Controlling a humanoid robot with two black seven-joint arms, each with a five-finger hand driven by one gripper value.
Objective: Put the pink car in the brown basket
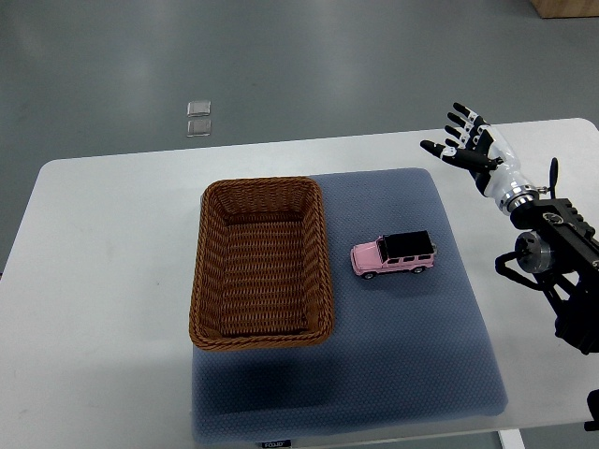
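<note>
Top view: the pink car not yet picked up, the brown basket empty.

Nothing of the task appears done: the one pink car sits on its wheels on the grey mat, just beside the basket's right rim and apart from it, and the single brown basket holds nothing. The right robot hand hovers over the far right corner of the white tabletop, well apart from the car, fingers spread and holding nothing. The reach, grasp, carry and release all seem left to do. No left robot hand shows. Two small clear squares lie on the floor beyond the tabletop.
</note>
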